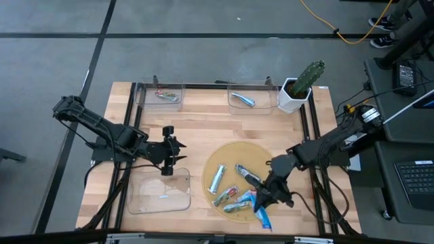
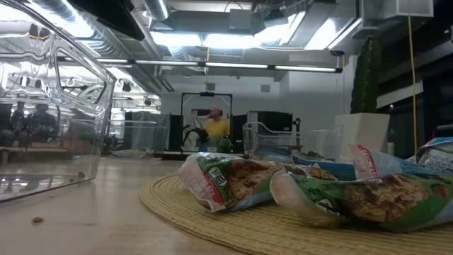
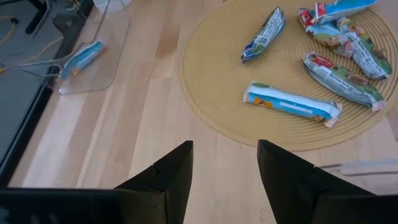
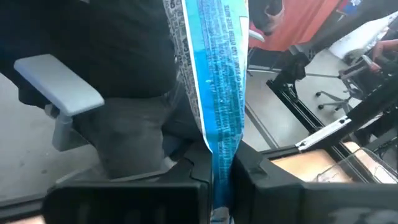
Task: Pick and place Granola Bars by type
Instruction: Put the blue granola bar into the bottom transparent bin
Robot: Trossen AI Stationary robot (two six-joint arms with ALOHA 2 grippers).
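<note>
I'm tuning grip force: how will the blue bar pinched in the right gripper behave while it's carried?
The blue bar stands past the right gripper without drooping, so it is probably fairly stiff and light. Its glossy wrapper looks slippery, and it is pinched near one end, so it may swing or slide.

A round mat [image 1: 234, 177] lies toward the table's [image 1: 203, 122] front edge, right of centre, with several granola bars [image 1: 227, 190] on it. One tray [image 1: 160, 192] sits near the front left corner, two more trays [image 1: 161, 95] [image 1: 249, 99] stand along the back edge, each with a bar inside, and a potted cactus [image 1: 298, 88] occupies the back right corner.
</note>
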